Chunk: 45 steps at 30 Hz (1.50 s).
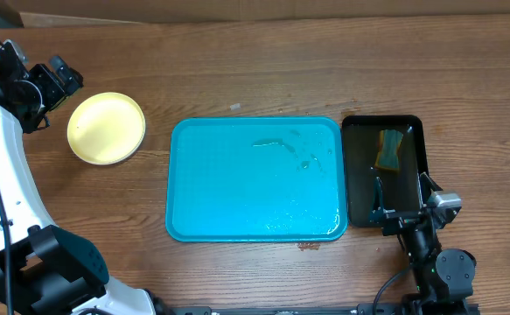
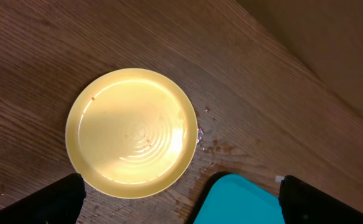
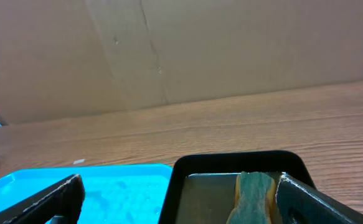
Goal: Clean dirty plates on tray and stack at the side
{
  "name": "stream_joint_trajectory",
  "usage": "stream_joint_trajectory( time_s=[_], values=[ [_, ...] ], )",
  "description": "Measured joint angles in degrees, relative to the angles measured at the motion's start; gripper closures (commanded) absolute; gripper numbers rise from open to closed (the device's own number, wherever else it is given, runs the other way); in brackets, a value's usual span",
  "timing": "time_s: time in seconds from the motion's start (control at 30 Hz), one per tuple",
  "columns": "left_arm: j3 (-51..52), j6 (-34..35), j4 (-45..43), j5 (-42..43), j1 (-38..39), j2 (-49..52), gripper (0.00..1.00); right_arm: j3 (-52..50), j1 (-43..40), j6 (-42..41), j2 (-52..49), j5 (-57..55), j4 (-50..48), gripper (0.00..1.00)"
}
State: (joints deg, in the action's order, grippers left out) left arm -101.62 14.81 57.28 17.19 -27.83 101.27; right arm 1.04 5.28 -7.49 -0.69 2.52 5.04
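A pale yellow-green plate (image 1: 106,128) lies on the wooden table left of the turquoise tray (image 1: 255,179), which holds no plates, only wet streaks. The white plates do not show as separate plates. My left gripper (image 1: 55,80) is open and empty, raised at the far left behind the plate. In the left wrist view the plate (image 2: 131,130) lies beyond the open fingers (image 2: 181,202), with a tray corner (image 2: 240,199) below. My right gripper (image 1: 401,199) is open and empty over the near end of the black tray. The right wrist view shows its spread fingers (image 3: 181,199).
A narrow black tray (image 1: 351,175) right of the turquoise tray holds water and a green-yellow sponge (image 1: 390,149). It also shows in the right wrist view (image 3: 231,163) with the sponge (image 3: 253,193). Water drops (image 2: 209,143) lie on the table beside the plate. A cardboard wall stands behind.
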Motion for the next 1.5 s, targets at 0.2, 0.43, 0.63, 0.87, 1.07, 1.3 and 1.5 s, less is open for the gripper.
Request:
stream_joint_trajectory(
  time_s=[0.2,0.43,0.63,0.87,1.07,1.3,1.5],
  values=[
    [0.0,0.0,0.0,0.0,0.0,0.0,0.00,0.0,0.0,0.0,0.0,-0.8,-0.2,0.00],
    [0.0,0.0,0.0,0.0,0.0,0.0,0.00,0.0,0.0,7.1,0.0,2.6,-0.5,0.00],
    [0.0,0.0,0.0,0.0,0.0,0.0,0.00,0.0,0.0,12.7,0.0,5.4,-0.6,0.00],
    [0.0,0.0,0.0,0.0,0.0,0.0,0.00,0.0,0.0,14.0,0.0,6.3,-0.7,0.00],
    [0.0,0.0,0.0,0.0,0.0,0.0,0.00,0.0,0.0,14.3,0.0,6.3,-0.7,0.00],
    [0.0,0.0,0.0,0.0,0.0,0.0,0.00,0.0,0.0,14.4,0.0,6.3,-0.7,0.00],
    [0.0,0.0,0.0,0.0,0.0,0.0,0.00,0.0,0.0,14.6,0.0,6.3,-0.7,0.00]
  ],
)
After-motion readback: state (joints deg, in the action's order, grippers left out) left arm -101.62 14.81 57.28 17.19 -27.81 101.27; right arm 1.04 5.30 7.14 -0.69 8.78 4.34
